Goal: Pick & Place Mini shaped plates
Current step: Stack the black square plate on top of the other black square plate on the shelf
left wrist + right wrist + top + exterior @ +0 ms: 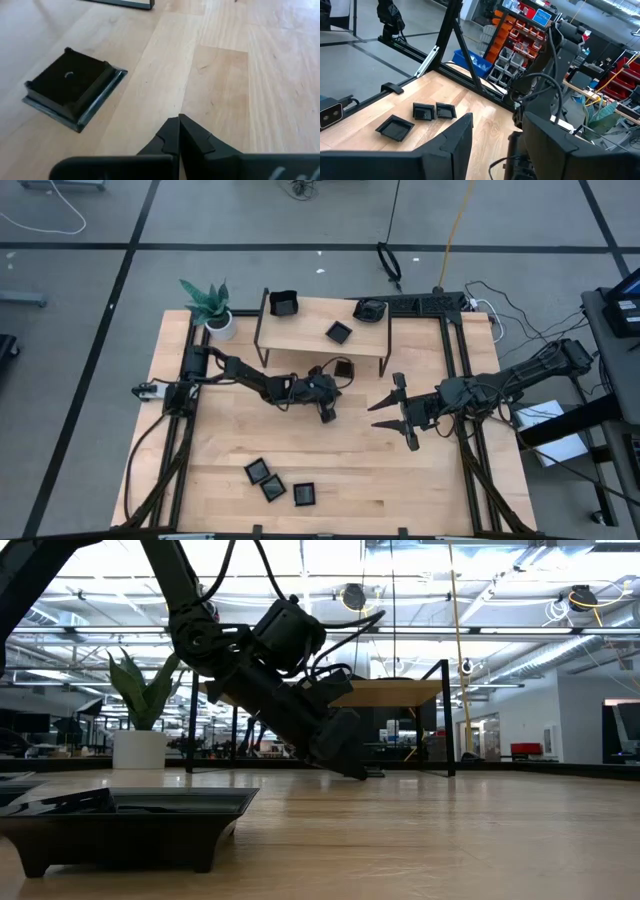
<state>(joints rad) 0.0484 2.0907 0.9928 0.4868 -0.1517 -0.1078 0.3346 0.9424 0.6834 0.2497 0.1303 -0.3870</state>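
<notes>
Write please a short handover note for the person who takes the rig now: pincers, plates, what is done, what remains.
Left pincer: shut, empty, low over the table centre, near the small plate under the shelf.
Right pincer: open, empty, hovering right of centre.
Plates: three on the wooden shelf, namely a deep square one, a flat square one and a rounded one. Three more lie at the near table edge.
Done: apparently three placed on the shelf.
Left: the plate under the shelf and the three near ones.
</notes>
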